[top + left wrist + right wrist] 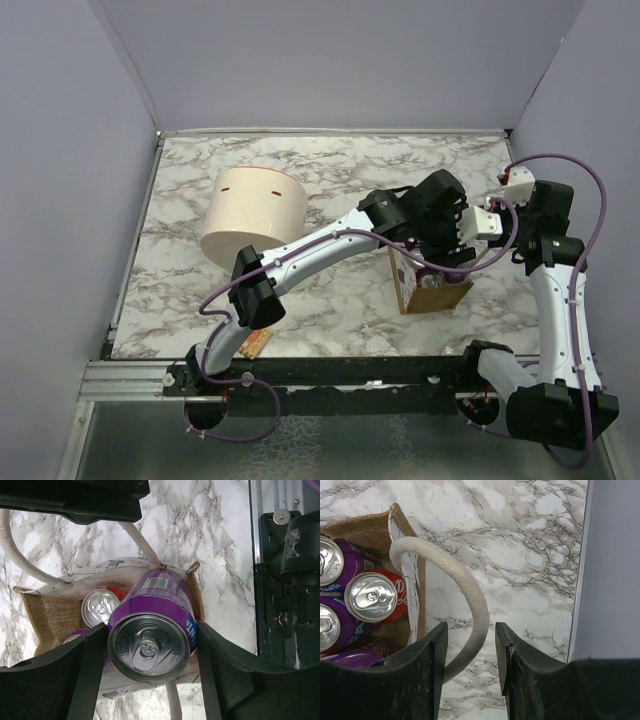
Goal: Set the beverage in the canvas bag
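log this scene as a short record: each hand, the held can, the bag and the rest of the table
left hand: shut on the purple can
purple can: tilted over the canvas bag opening, not released
canvas bag: on the marble table, other cans inside
right hand: open, either side of a bag handle
elsewhere: cream tub, left of the bag
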Tool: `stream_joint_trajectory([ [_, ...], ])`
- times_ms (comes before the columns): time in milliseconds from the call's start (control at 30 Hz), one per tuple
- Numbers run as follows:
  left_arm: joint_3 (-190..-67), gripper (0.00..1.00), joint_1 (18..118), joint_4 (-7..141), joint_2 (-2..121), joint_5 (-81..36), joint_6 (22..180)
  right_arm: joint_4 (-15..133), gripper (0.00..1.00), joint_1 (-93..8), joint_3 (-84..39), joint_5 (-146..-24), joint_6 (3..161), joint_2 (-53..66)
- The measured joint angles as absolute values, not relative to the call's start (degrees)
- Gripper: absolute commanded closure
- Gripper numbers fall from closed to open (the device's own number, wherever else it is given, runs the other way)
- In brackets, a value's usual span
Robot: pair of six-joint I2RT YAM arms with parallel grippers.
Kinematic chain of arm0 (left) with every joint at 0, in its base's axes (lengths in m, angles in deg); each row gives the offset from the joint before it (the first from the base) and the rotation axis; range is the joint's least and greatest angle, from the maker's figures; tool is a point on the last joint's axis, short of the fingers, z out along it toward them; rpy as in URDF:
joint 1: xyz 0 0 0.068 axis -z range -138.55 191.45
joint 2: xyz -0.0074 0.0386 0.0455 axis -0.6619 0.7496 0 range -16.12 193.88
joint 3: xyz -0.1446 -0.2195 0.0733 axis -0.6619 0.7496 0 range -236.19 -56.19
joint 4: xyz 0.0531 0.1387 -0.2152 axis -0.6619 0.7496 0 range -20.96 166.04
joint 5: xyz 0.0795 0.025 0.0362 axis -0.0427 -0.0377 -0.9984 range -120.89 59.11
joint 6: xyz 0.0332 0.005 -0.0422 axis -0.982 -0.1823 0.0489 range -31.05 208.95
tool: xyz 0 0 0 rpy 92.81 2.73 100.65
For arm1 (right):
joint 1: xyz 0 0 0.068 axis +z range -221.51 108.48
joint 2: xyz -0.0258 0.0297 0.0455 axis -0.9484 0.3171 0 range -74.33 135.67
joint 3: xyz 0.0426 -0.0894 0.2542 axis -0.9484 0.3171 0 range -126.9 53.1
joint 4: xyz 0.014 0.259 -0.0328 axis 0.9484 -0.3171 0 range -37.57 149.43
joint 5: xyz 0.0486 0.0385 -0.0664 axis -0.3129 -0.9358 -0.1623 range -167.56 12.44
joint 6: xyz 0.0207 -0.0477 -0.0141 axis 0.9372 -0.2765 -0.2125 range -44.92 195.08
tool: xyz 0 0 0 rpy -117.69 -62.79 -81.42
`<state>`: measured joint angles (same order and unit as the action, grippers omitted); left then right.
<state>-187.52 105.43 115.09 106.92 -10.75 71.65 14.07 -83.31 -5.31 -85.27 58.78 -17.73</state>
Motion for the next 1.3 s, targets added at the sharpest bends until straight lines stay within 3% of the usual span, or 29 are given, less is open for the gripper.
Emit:
stream_joint_trajectory([
  [1300,-190.1,1.0,106.4,118.9,109.2,-10.7,65.4,14.1,0.59,-83.6,-5.3,-86.7,58.8,-17.8],
])
